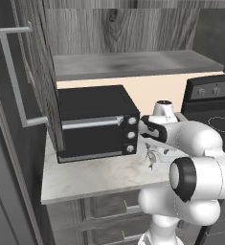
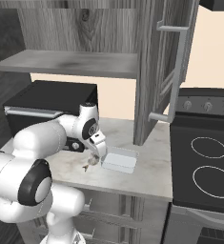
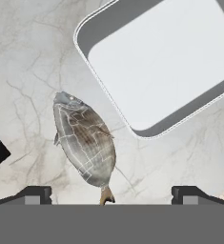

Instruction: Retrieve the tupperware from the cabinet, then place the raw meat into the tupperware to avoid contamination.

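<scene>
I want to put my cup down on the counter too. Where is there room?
There is bare marble in front of the black toaster oven, along the counter's front edge. It is crowded to the right, where the raw meat lies beside the tupperware under the open gripper.

Tupperware [image 2: 119,160] sits upright on the marble surface [image 2: 151,174], out of the cabinet [image 2: 151,71], whose door with its silver bar handle [image 2: 178,71] stands open. Raw meat [image 2: 90,161] lies just left of the box, apart from it. Tool [image 2: 97,148] hangs over the meat, jaws wide, holding nothing. Black toaster oven [image 2: 46,107] behind the arm; stove [image 2: 204,152] at right.
</scene>
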Controlling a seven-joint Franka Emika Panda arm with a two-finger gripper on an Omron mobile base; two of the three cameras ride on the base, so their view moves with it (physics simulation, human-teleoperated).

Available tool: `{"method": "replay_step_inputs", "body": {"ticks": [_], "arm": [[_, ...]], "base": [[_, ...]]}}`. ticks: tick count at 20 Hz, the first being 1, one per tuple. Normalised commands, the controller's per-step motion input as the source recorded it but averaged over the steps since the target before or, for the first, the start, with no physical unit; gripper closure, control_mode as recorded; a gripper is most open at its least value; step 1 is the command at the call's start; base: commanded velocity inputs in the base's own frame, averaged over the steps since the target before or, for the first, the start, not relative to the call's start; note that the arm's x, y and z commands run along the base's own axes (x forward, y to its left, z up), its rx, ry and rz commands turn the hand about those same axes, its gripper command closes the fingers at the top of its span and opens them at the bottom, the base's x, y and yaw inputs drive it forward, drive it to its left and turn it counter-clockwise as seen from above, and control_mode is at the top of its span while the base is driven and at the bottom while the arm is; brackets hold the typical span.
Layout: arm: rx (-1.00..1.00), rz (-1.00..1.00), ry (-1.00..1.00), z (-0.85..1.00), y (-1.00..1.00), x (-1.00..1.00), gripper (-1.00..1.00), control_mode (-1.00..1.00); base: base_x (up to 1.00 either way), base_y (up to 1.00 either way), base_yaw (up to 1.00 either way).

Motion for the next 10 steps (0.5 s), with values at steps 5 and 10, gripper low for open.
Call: {"method": "replay_step_inputs", "body": {"ticks": [5,10], "arm": [[0.00,0.00,0.00,-0.18,0.04,0.00,-1.00,-1.00],[0.00,0.00,0.00,-0.17,0.00,0.01,-1.00,-1.00]], "base": [[0.00,0.00,0.00],[0.00,0.00,0.00]]}}
